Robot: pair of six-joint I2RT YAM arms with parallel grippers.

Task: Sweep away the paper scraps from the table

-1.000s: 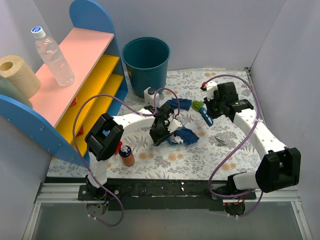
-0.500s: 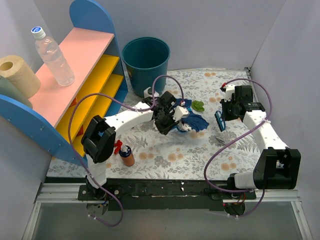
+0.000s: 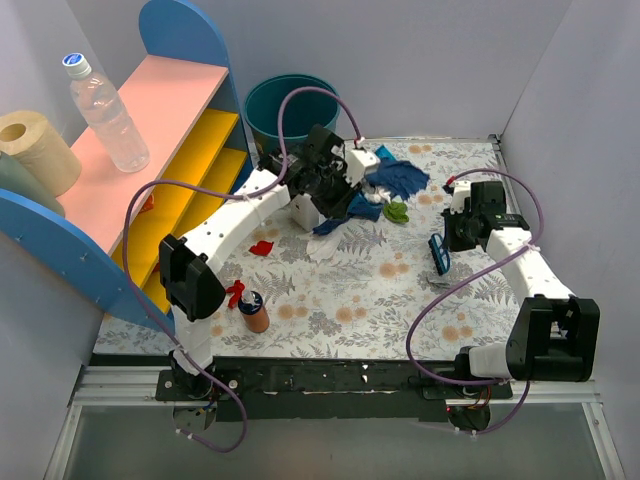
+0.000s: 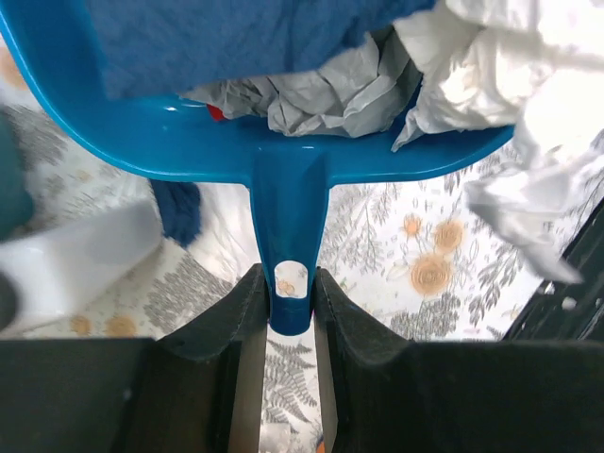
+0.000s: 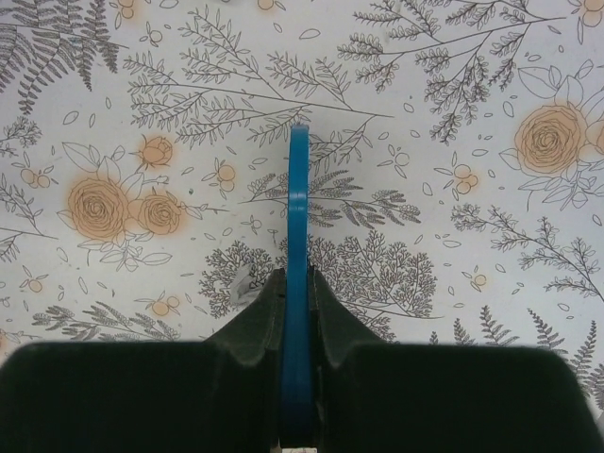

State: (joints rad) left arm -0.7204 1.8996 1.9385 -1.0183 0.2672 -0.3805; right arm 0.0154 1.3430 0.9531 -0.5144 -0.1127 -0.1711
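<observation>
Top external shows the left arm stretched toward the teal bin (image 3: pixel 265 120), its left hand (image 4: pixel 291 304) clamped narrow on the stub handle of a blue dustpan (image 4: pixel 160 142) held above the worktop (image 3: pixel 350 290), just right of the bin's rim. In the left wrist view both fingers (image 4: pixel 222 326) press the handle on either side of its hanging hole. Paper scraps (image 4: pixel 321 90) fill the pan: grey-white wads, a large dark blue piece on top, a speck of red beneath it, and white pieces spilling over one side. More lie on the worktop: a green wad (image 3: pixel 397 211) right of the bin and nearer the arm bases, a red wad (image 3: pixel 262 246) on the bin's near side, and another red wad (image 3: pixel 237 292) further from the bin toward the near edge, beside a small dark-capped bottle (image 3: pixel 255 312) whose label is too small to read. Well right of the bin the right hand (image 5: pixel 297 283) is closed narrow on a blue hand brush (image 5: pixel 298 189), seen edge-on as a thin strip over the flower print. Left of the bin stands the pink-and-yellow shelf unit (image 3: pixel 180 130) with a clear bottle (image 3: pixel 105 105) on top, any print on it too small to read
</observation>
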